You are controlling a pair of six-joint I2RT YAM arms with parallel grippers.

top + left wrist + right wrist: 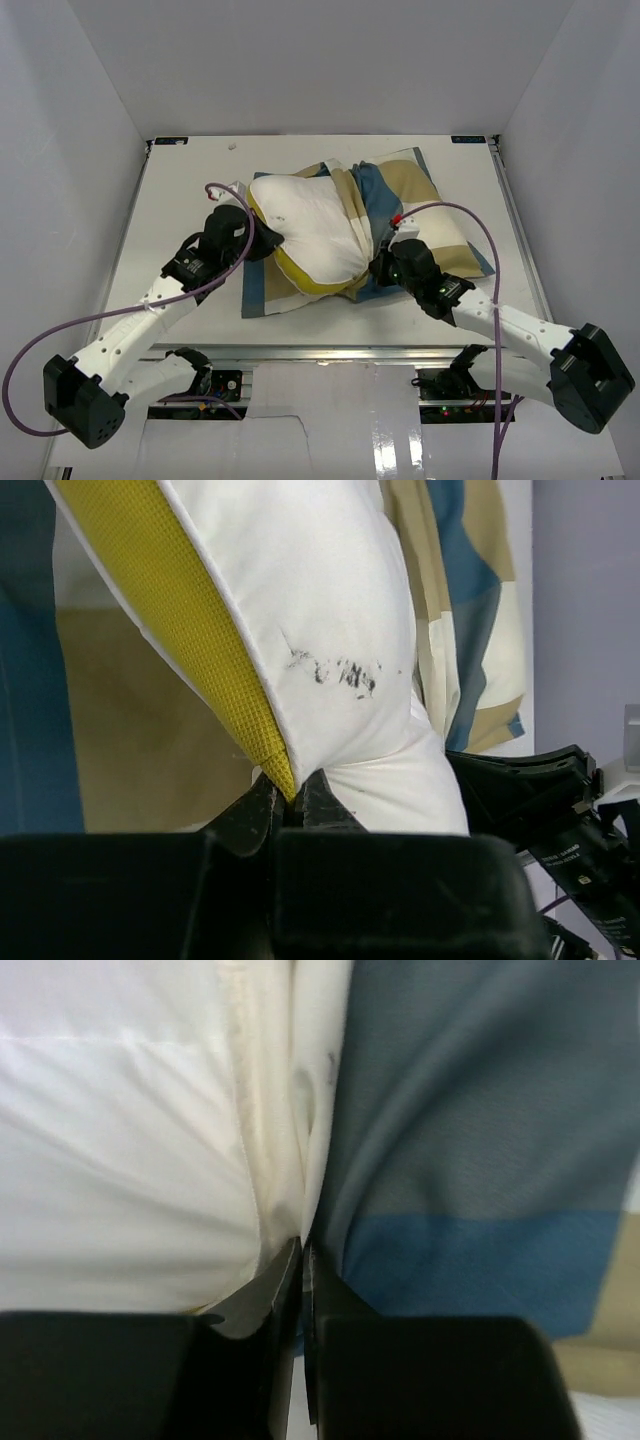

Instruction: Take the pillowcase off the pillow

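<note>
The white pillow (305,225) with its yellow edge band lies mid-table, its left half bare and its right half still inside the checked tan, blue and cream pillowcase (405,195). My left gripper (262,240) is shut on the pillow's left edge; the left wrist view shows the jaws (290,802) pinching the yellow band (190,630) and white fabric. My right gripper (382,262) is shut on the pillowcase's bunched open edge at the pillow's near right; the right wrist view shows the jaws (301,1250) closed on blue fabric (470,1150) beside the white pillow (110,1150).
A flap of pillowcase (262,290) lies flat on the white table (180,200) under the pillow's near left. White walls enclose the table on the left, right and back. Purple cables loop off both arms.
</note>
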